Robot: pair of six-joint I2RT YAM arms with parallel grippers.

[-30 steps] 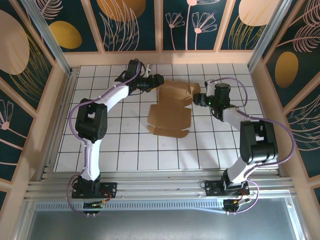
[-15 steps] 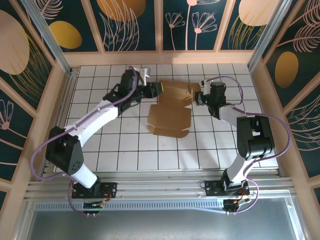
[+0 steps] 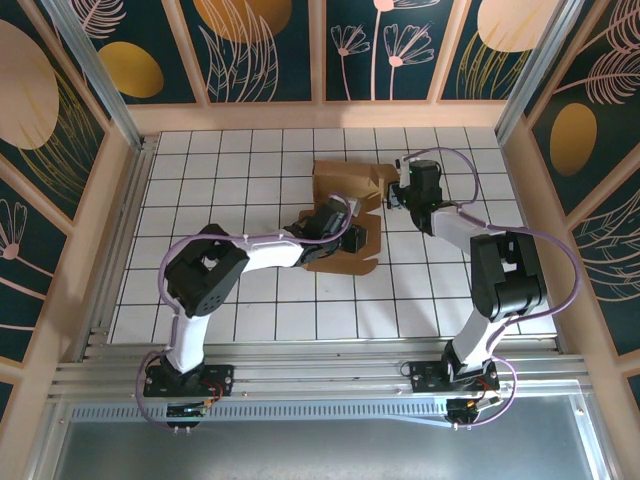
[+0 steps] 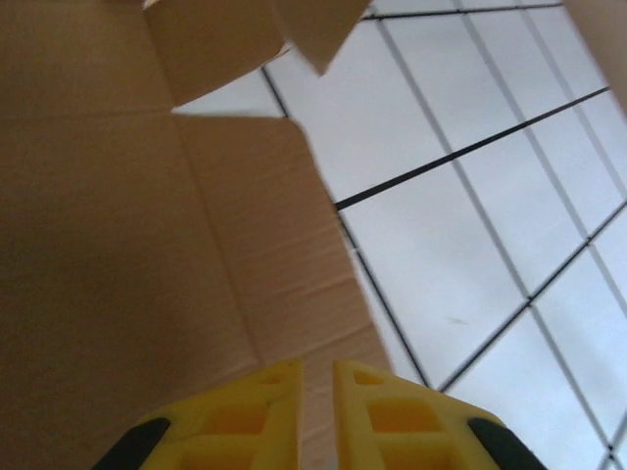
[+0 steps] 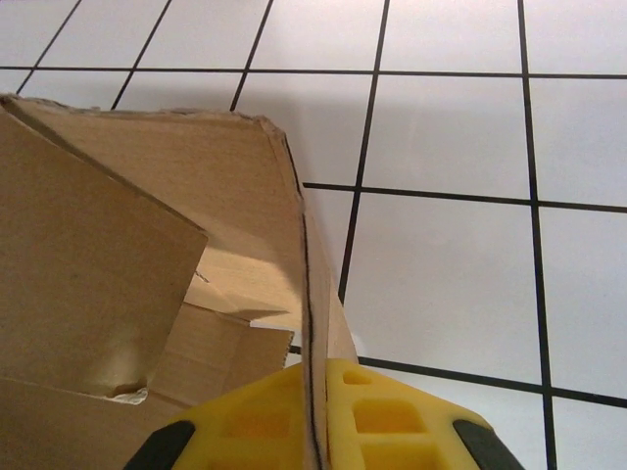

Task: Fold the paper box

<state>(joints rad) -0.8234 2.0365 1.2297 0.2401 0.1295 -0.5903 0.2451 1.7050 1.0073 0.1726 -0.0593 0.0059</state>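
Note:
The paper box (image 3: 341,181) is a brown die-cut cardboard sheet in the middle of the tiled floor. Its back part stands raised and its near panel (image 3: 340,262) lies flat. My right gripper (image 3: 397,196) is at the sheet's right edge, shut on an upright flap. In the right wrist view the flap's edge (image 5: 306,294) runs between the yellow fingers (image 5: 392,416). My left gripper (image 3: 349,235) reaches over the near panel from the left. In the left wrist view its fingers (image 4: 245,416) are together with only a thin slit, just above the cardboard (image 4: 147,255), holding nothing.
The white tiled floor (image 3: 250,150) is boxed in by wooden walls (image 3: 320,115) at the back and both sides. An aluminium rail (image 3: 320,375) with both arm bases runs along the near edge. Bare tiles lie left and right of the sheet.
My left arm has swung from the sheet's back left corner down over its near panel. The sheet's back part has risen, and the right gripper has stayed at its flap.

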